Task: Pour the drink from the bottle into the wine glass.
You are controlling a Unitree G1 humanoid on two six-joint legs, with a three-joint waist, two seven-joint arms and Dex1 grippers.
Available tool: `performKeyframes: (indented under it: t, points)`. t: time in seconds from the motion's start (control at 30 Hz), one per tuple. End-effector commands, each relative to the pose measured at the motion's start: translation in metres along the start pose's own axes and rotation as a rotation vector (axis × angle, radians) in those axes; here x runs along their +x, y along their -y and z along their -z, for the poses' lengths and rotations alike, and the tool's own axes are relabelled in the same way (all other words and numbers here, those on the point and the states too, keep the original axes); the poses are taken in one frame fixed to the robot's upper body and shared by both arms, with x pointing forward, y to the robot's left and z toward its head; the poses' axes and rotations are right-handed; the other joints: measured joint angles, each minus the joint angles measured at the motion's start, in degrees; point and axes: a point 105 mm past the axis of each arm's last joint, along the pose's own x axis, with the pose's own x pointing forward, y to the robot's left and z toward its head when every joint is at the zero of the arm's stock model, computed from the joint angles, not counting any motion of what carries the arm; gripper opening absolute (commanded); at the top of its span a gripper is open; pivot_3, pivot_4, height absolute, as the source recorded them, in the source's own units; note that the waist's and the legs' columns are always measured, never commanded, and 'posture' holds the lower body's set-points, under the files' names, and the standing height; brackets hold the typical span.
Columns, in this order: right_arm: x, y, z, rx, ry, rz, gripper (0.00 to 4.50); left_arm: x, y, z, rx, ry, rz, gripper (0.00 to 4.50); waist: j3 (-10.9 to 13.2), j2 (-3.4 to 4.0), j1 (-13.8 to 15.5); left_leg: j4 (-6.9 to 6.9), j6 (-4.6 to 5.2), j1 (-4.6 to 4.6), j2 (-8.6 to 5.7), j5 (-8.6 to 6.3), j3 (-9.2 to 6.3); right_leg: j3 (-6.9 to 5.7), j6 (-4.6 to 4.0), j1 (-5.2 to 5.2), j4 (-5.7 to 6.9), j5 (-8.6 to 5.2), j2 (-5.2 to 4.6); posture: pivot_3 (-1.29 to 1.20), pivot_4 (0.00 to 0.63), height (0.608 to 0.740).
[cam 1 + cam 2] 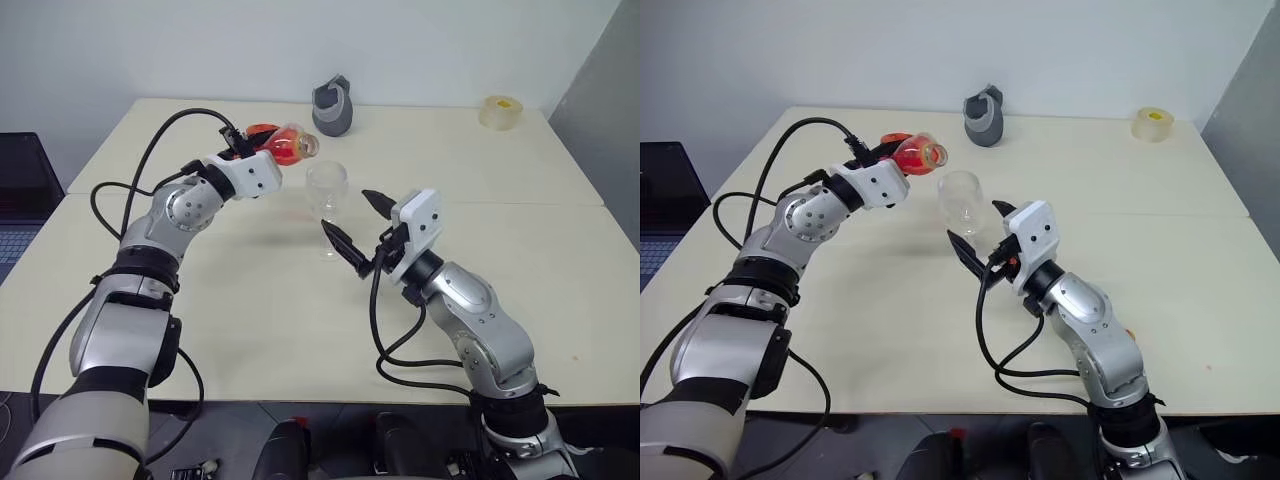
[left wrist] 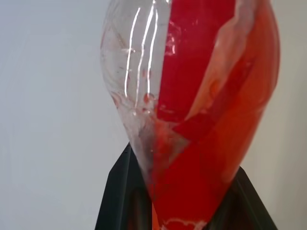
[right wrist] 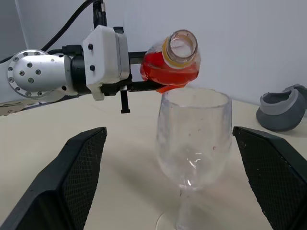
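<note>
1. We see the left gripper clenched on the bottle, holding it tipped on its side above the worktop.
2. The bottle's open mouth, with its yellowish neck ring, points right, sitting just above and left of the wine glass rim.
3. The drink is bright red and pools in the lower side of the tilted bottle; we see none in the glass bowl.
4. The wine glass stands upright near the middle of the worktop.
5. The right gripper is released, its two black fingers spread wide either side of the glass stem without touching it.
6. A grey jug-like object stands at the far edge; a tape roll lies far right.
</note>
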Motion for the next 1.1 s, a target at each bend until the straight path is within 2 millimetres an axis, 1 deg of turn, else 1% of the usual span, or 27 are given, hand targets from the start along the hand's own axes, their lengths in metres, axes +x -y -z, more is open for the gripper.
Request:
performKeyframes:
  t: [0.03, 0.23, 0.53, 0.8, 1.1]
  points:
    - [0.0, 0.0, -0.01, -0.025, 0.032, 0.002, 4.5, 0.005, -0.023, -0.01, 0.091, 0.042, -0.058, 0.75, 0.0, 0.0, 0.0, 0.0, 0.0, 0.0, -0.01, 0.0, 0.01, 0.01, 0.0, 0.0, 0.0, 0.0, 0.0, 0.0, 0.15, 0.74]
    - [-0.003, 0.002, -0.004, -0.026, 0.013, 0.025, 4.5, 0.01, -0.024, -0.015, 0.18, 0.063, -0.047, 0.75, 0.0, 0.0, 0.01, 0.01, 0.0, -0.01, -0.01, 0.0, 0.01, 0.0, 0.0, 0.0, 0.0, 0.0, -0.01, 0.0, 0.15, 0.74]
    - [-0.007, 0.002, -0.004, -0.028, 0.005, 0.045, 4.5, 0.012, -0.03, -0.015, 0.279, 0.058, -0.072, 0.75, 0.0, 0.0, -0.04, 0.0, 0.0, 0.0, 0.0, 0.0, 0.02, 0.01, 0.0, -0.02, 0.02, 0.0, -0.01, 0.0, 0.15, 0.74]
    - [-0.006, 0.002, -0.006, -0.031, 0.006, 0.044, 4.5, 0.013, -0.035, -0.015, 0.302, 0.054, -0.104, 0.75, 0.0, 0.0, -0.02, 0.0, 0.0, -0.01, 0.0, 0.0, 0.04, 0.01, 0.0, -0.02, 0.02, 0.0, -0.01, 0.0, 0.15, 0.74]
    - [-0.01, 0.014, -0.01, -0.045, -0.001, 0.068, 4.5, 0.012, -0.038, -0.011, 0.322, 0.036, -0.11, 0.75, 0.0, 0.0, 0.0, 0.01, -0.01, 0.0, -0.01, 0.0, 0.07, 0.0, 0.0, -0.03, 0.02, 0.0, -0.01, 0.0, 0.15, 0.74]
